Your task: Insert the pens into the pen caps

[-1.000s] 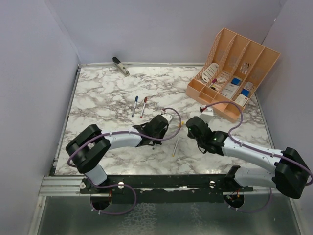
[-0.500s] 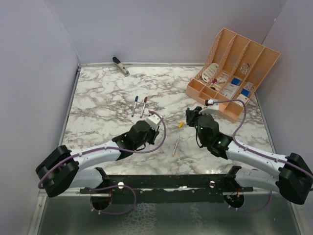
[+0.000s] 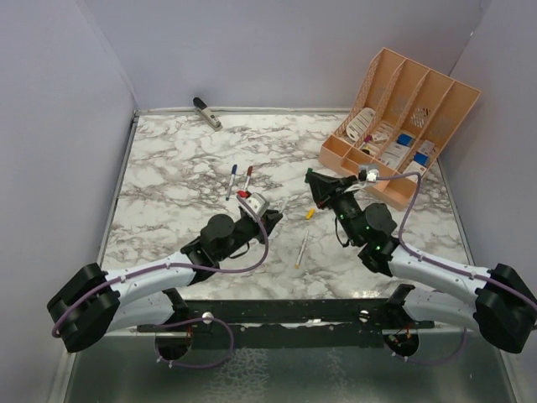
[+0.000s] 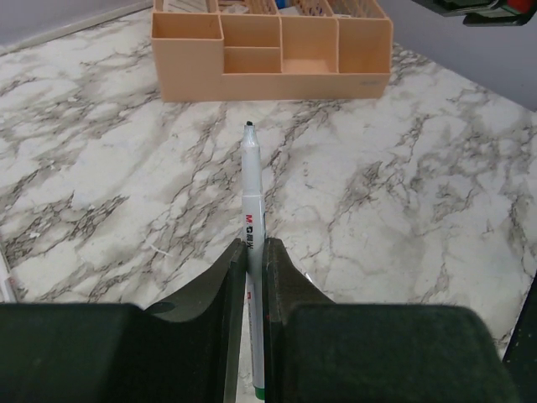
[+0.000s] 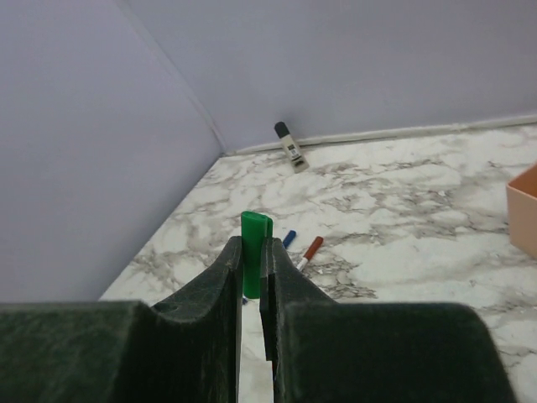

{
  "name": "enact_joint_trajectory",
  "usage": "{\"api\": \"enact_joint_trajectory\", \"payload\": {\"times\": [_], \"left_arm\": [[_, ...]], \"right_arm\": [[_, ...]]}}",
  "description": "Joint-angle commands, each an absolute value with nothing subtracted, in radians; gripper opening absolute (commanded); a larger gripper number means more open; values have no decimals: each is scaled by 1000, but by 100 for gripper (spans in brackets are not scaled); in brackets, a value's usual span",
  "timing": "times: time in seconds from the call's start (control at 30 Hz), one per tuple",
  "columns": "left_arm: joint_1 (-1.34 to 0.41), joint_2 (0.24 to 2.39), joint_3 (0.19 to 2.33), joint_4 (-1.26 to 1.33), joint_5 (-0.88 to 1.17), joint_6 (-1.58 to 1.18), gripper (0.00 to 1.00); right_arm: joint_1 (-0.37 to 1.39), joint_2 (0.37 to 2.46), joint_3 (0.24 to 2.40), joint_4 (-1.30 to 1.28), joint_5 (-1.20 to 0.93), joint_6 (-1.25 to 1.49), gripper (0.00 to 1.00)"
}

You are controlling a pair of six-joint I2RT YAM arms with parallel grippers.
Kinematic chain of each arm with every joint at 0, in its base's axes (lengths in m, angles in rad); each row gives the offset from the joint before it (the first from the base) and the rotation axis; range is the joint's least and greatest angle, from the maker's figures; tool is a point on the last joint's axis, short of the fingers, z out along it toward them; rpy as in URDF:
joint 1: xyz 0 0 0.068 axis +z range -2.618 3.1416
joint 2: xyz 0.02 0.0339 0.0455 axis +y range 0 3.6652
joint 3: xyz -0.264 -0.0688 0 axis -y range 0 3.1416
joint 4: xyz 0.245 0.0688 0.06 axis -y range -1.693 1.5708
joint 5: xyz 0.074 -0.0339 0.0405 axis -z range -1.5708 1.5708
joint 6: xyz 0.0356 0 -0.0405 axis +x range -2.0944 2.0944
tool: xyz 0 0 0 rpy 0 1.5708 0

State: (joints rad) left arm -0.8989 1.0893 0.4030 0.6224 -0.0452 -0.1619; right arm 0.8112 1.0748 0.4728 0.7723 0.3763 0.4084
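Both arms now sit higher and face each other. Left gripper (image 4: 254, 250) pinches a pen (image 4: 252, 189) (tip out), right gripper (image 5: 252, 250) pinches the green cap (image 5: 255, 228). Next, line them up and push.

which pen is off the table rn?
The uncapped pen pinched in the left gripper; the blue-capped pen, red-capped pen and loose bare pen lie on the marble.

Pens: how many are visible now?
4. A blue-capped pen and a red-capped pen lie side by side mid-table; an uncapped pen lies between the arms; a fourth pen is in the left fingers. More may be hidden.
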Motion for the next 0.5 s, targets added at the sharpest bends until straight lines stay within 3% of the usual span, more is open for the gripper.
{"api": "enact_joint_trajectory", "payload": {"times": [0.0, 0.17, 0.47], "left_arm": [[-905, 1057, 366, 798, 52, -199, 0], [-906, 1049, 371, 813, 83, -198, 0], [-907, 1056, 375, 937, 112, -225, 0]], "right_arm": [[806, 1050, 499, 857, 199, 393, 1], [806, 1011, 520, 791, 153, 425, 1], [807, 1026, 433, 996, 76, 435, 1]]}}
